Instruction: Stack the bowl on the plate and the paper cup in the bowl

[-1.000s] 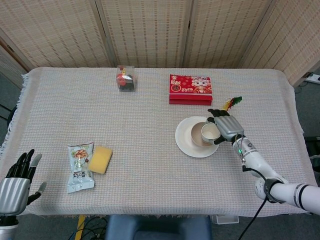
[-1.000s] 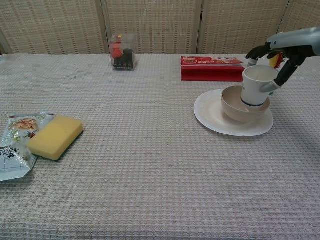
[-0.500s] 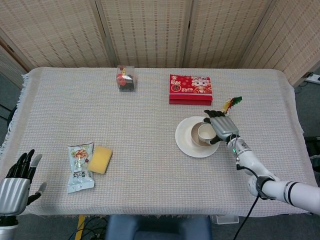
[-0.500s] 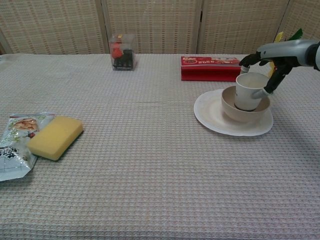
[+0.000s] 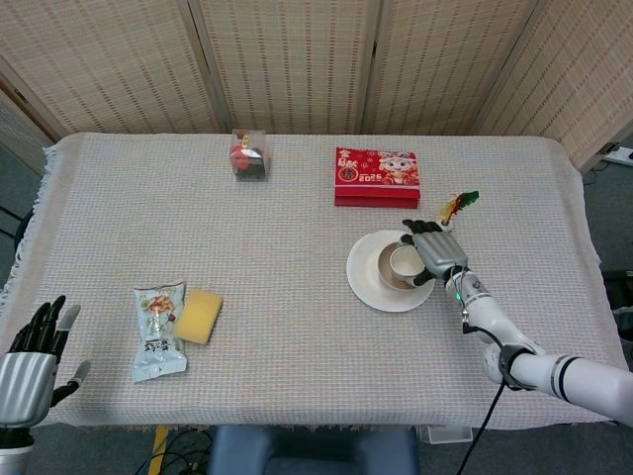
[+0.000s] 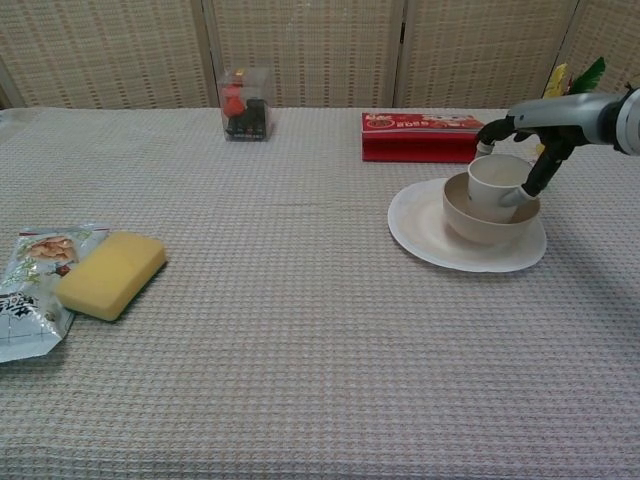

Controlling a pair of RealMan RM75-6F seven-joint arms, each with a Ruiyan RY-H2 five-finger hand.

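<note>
On the right of the table a white plate (image 5: 368, 290) (image 6: 418, 226) carries a beige bowl (image 5: 385, 271) (image 6: 466, 226). A white paper cup (image 5: 405, 262) (image 6: 494, 181) stands upright inside the bowl. My right hand (image 5: 439, 253) (image 6: 547, 121) reaches over the cup from the right and grips it, with fingers behind the rim and the thumb on its near side. My left hand (image 5: 32, 368) hangs off the table's front left corner, holding nothing, fingers spread; it shows in the head view only.
Behind the plate lies a red box (image 5: 377, 175) (image 6: 420, 136). A clear box (image 5: 248, 155) (image 6: 244, 103) stands at the back centre. A yellow sponge (image 5: 199, 315) (image 6: 110, 273) and a snack packet (image 5: 158, 332) lie front left. A green-yellow item (image 5: 459, 204) sits beside my right hand.
My right hand has lowered the paper cup from above the bowl down into it and still holds it. The left hand has barely moved.
</note>
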